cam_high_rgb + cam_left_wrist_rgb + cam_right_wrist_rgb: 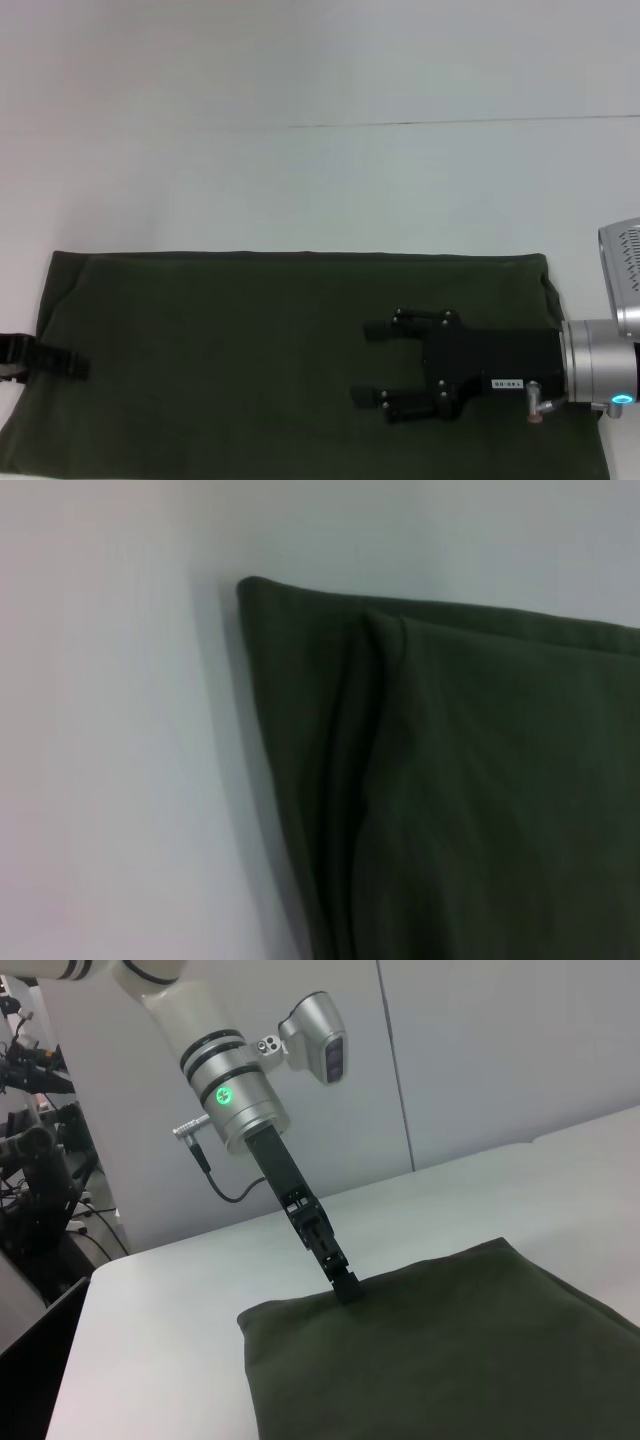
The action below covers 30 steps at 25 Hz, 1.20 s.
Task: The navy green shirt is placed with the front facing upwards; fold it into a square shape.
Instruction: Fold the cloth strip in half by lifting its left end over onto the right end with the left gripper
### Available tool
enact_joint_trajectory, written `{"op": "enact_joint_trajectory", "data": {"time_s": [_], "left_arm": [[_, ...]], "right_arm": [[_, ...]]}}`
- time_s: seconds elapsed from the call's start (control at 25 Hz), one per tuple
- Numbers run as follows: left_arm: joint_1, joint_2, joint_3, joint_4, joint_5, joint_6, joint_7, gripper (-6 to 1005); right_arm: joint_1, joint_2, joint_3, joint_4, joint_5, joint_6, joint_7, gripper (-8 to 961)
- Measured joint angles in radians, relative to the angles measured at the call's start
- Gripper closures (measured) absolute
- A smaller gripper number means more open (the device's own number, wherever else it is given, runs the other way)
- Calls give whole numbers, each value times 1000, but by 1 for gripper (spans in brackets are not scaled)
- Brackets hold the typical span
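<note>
— When going outward from the right gripper (365,363), where to find the navy green shirt (250,330)?

— Directly underneath. Hangs just above the right part of the cloth, both black fingers spread wide, holding nothing. Points toward the robot's left, so along the cloth and not across it.

— And lies how on the table (300,180)?

— Flat, near the robot's side, already folded into a long band. Runs with the long axis from left to right, from one arm toward the other. Shows only plain dark green on top; no lettering and no collar to see.

— Nearer to which arm, then?

— Within reach of both, each at its own end. On the right end, covered by the right gripper from above. On the left end, met by the left gripper (70,362) at the short edge, about halfway along that edge. Seems to touch the cloth there, judging by the right wrist view. Open or closed, cannot tell.

— Anything more from the left wrist view?

— Only a corner of the band, with doubled layers and a soft crease beside the edge.

— So depends on what, the coming move?

— Probably on that long axis. To become a square, likely needs one short end carried over toward the other, left to right or the opposite.
</note>
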Motion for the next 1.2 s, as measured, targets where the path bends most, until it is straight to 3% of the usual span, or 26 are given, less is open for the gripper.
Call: {"op": "enact_joint_trajectory", "data": {"time_s": [0.52,0.96,1.2], "left_arm": [[-24,1,-7,-52,-10,23,-23,152],[-28,5,-8,-53,-17,11,-59,303],[-28,0,0,-53,-21,3,-56,550]], "right_arm": [[0,0,-2,-1,0,-1,0,71],[-2,-1,-2,-5,3,-3,1,72],[-2,-2,-2,-7,4,-7,2,72]]}}
